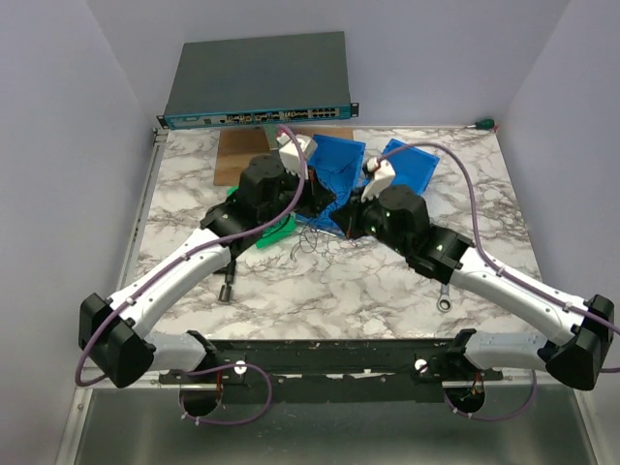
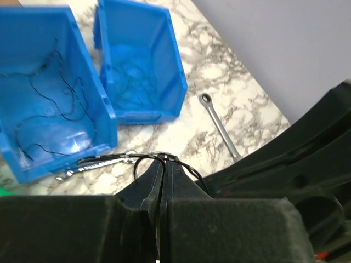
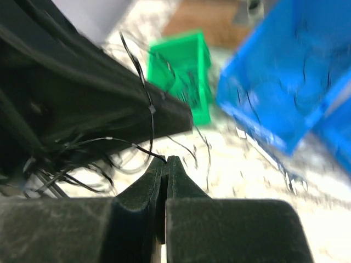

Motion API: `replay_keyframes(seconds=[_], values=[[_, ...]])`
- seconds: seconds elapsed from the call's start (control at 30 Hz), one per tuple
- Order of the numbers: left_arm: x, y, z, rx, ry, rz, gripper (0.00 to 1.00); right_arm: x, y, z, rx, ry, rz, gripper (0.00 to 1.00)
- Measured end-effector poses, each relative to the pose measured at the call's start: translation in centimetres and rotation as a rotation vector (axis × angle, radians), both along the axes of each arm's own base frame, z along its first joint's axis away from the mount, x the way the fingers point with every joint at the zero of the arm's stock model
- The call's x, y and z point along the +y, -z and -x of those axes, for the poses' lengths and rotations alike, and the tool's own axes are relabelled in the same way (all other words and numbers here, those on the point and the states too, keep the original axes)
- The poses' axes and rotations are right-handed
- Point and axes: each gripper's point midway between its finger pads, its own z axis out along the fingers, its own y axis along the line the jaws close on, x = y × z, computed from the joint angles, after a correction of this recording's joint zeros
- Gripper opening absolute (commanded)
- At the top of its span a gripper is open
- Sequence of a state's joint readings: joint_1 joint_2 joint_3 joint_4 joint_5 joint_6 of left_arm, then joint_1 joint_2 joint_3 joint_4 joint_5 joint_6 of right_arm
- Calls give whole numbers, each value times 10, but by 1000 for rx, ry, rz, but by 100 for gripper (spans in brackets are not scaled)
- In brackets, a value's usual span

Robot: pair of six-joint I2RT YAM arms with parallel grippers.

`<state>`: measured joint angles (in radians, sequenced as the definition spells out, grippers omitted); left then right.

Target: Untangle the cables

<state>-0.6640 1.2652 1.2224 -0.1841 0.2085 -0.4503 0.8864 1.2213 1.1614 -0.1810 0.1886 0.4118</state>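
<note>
Lying tangled near the middle of the bench [image 1: 368, 281], between the two arms: the cables [image 1: 315, 242], with more loose strands in the blue bins [image 2: 107, 104] toward the far edge. Pinching a black strand of them in the left claw [image 2: 163, 159], jaws pressed tight together, a silver wrench [image 2: 219, 126] lying beyond. Nipping another black strand in the right claw [image 3: 166, 160], likewise squeezed closed, close beside the left arm, a green bin [image 3: 186, 60] behind.

Even light – rt wrist blurry
</note>
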Motion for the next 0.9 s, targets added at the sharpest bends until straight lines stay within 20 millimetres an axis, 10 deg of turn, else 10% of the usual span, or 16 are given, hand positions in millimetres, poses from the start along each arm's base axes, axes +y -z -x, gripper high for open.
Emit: replay_keyframes(seconds=[0.17,0.37,0.53,0.6,0.73,0.9], values=[[-26,52,9,76,47,-6,0,-27,107,29,153,-10,126,1],[-58,111,22,166,97,-6,4,-47,158,48,236,3,175,2],[-77,138,30,230,142,-3,59,-60,177,59,262,26,132,5],[-80,142,30,260,157,-36,97,-65,184,62,272,45,110,5],[-81,128,24,256,161,-99,99,-76,197,60,307,132,98,7],[-54,117,24,243,86,-199,98,-90,217,54,355,241,150,55]])
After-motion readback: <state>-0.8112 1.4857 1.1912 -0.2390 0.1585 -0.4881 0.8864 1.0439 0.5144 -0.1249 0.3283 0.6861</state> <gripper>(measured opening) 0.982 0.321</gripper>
